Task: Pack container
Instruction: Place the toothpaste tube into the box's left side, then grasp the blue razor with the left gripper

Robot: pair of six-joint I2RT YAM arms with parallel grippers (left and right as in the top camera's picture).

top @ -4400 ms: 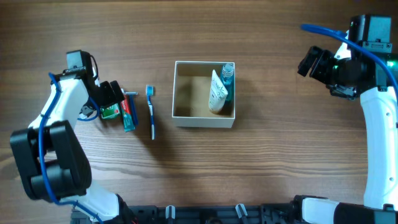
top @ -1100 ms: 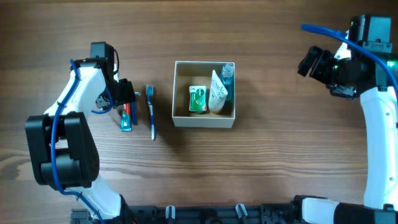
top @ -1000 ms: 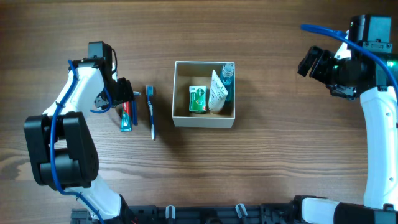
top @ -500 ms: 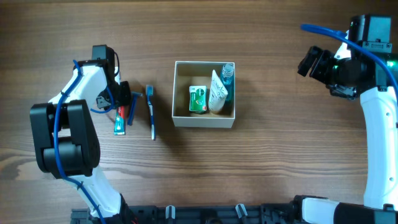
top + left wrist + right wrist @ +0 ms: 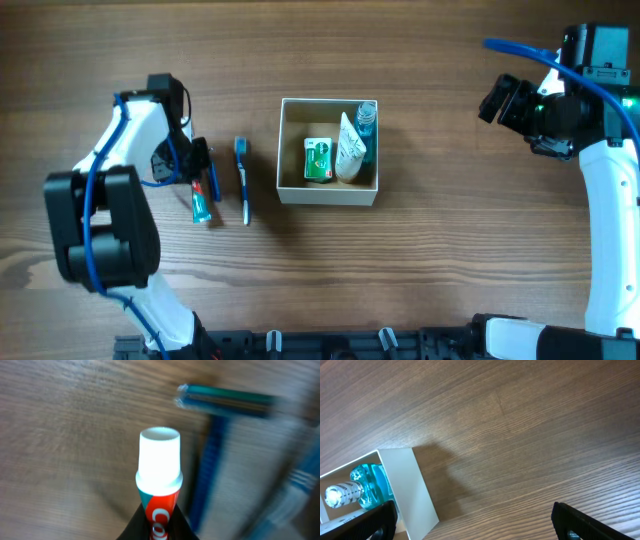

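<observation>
The container, a white-walled box with a tan inside, sits mid-table and holds a green box, a white tube and a blue bottle. To its left my left gripper is shut on a red and teal toothpaste tube. In the left wrist view the black fingers pinch the red body below the tube's white cap. A blue razor lies right beside the tube. My right gripper hangs open at the far right, with nothing between its fingers.
A blue toothbrush lies between the razor and the container's left wall. The right wrist view shows the container's corner and the blue bottle over bare wood.
The green box went from my left gripper into the container. The left gripper returned to the toiletries and closed on the toothpaste tube, which shifted slightly. The right arm stayed still.
</observation>
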